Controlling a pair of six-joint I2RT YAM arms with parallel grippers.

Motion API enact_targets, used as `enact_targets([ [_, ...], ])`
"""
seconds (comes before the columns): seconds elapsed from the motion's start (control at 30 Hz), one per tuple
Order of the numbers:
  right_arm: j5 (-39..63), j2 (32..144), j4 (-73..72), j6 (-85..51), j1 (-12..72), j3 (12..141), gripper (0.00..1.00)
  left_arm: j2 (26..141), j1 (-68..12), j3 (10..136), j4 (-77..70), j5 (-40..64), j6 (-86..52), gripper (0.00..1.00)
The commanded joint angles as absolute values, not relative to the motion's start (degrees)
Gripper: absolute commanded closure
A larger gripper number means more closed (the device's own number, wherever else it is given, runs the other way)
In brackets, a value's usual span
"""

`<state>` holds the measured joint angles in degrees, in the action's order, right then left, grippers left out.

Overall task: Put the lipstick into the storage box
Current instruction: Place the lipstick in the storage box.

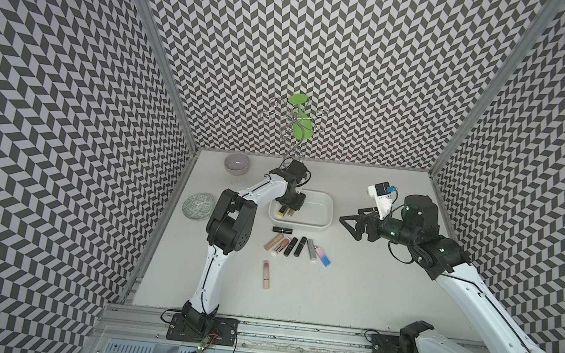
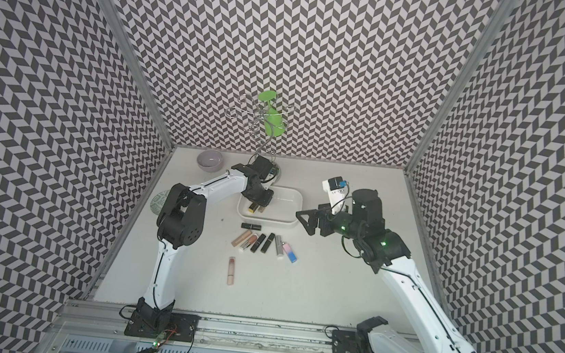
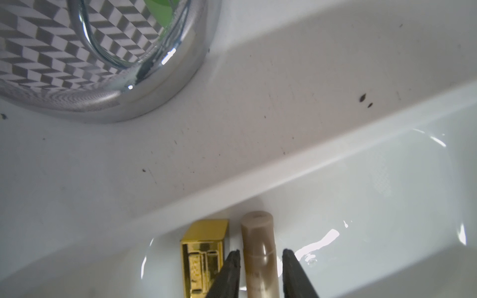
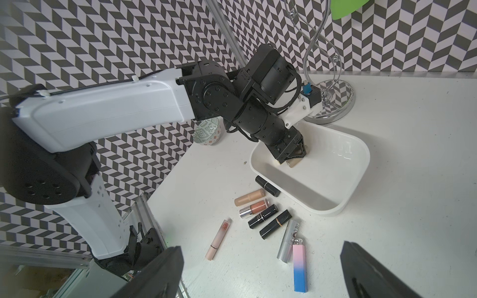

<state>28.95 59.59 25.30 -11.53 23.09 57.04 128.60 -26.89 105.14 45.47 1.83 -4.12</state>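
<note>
The beige lipstick (image 3: 258, 232) lies inside the white storage box (image 1: 311, 225), at its left end, just beside a gold lipstick (image 3: 204, 247). The left jaws reach down into the box and stand slightly parted around the beige tube, with a thin gap showing on each side. The right jaws gape wide and empty above the counter (image 1: 369, 294) right of the box, and more lipsticks (image 1: 297, 247) lie in front of it.
</note>
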Motion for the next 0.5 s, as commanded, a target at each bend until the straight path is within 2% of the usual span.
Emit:
enact_targets([
  [0.0, 29.0, 58.1, 23.4, -12.0, 23.5, 56.5, 0.0, 129.3, -26.4, 106.1, 46.7, 1.1, -3.7, 0.64],
  [0.23, 29.0, 57.0, 23.9, -12.4, 23.5, 55.9, 0.0, 126.2, -26.5, 106.8, 46.9, 2.2, -4.4, 0.61],
  [0.47, 29.9, 57.1, 24.0, -12.4, 23.6, 55.0, 0.0, 113.3, -28.1, 104.5, 48.1, 4.4, -6.2, 0.56],
])
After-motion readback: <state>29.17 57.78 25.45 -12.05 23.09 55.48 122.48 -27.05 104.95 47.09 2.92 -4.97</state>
